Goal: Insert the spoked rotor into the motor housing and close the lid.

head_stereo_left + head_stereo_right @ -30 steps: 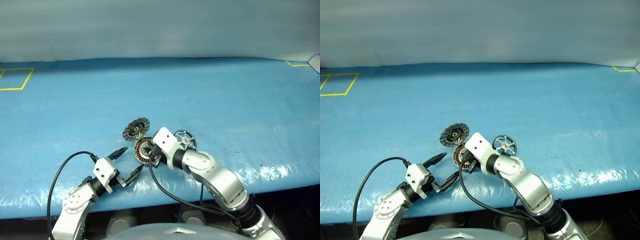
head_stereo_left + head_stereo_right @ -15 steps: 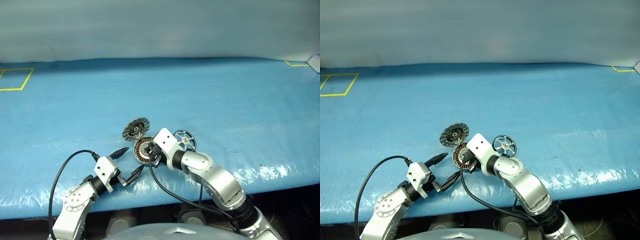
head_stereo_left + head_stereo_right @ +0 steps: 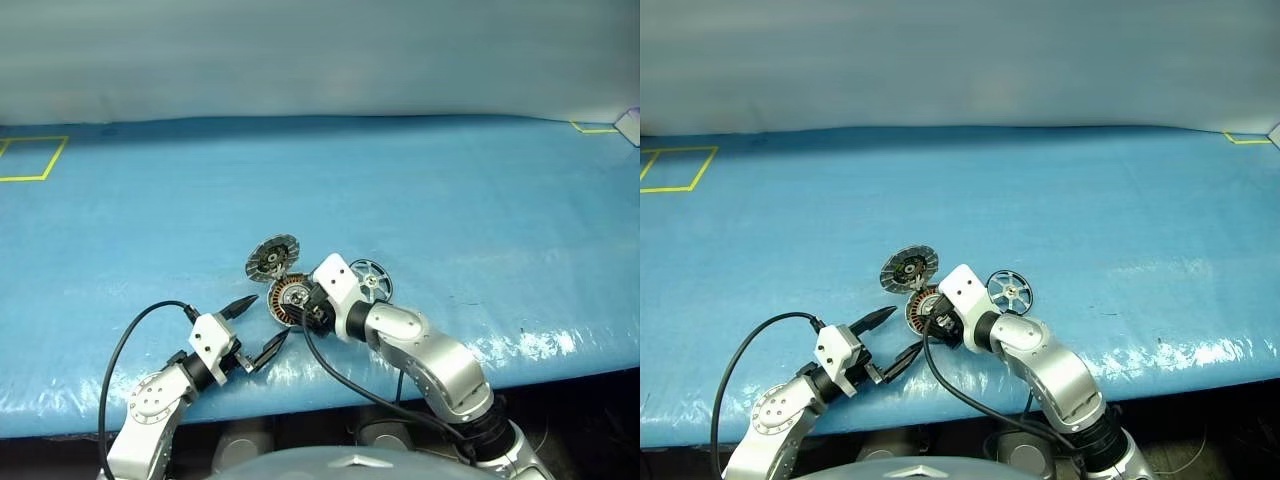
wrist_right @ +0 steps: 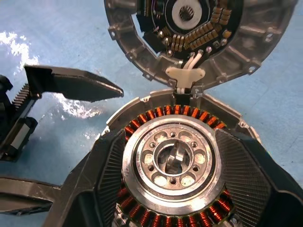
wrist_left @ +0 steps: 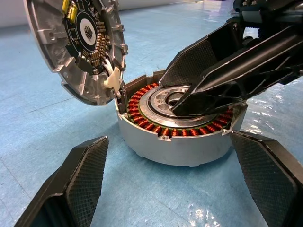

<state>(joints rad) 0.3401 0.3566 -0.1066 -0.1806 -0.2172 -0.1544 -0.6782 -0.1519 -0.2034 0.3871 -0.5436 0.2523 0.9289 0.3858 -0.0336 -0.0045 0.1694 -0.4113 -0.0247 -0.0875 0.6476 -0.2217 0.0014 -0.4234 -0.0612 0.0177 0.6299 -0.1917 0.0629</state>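
The motor housing (image 3: 288, 300) sits on the blue table with its copper windings and silver hub (image 4: 170, 161) facing up. Its lid (image 3: 272, 257) stands open, tilted at the far edge, inner face (image 5: 80, 47) showing. My right gripper (image 4: 169, 142) is open; its fingers (image 4: 241, 175) lie over the windings on either side of the hub, holding nothing. My left gripper (image 3: 265, 320) is open just in front of the housing, its fingers (image 5: 80, 179) flanking it without touching. The spoked rotor (image 3: 370, 279) lies flat on the table beside the housing, behind my right wrist.
A blue sheet covers the table (image 3: 450, 200); its front edge runs close under both arms. Yellow tape marks sit at the far left (image 3: 25, 158) and far right (image 3: 592, 127). A black cable (image 3: 120, 345) loops from the left wrist.
My right gripper's fingers have spread apart over the housing and its wrist has rolled a little. The left gripper, housing, lid and rotor have stayed put.
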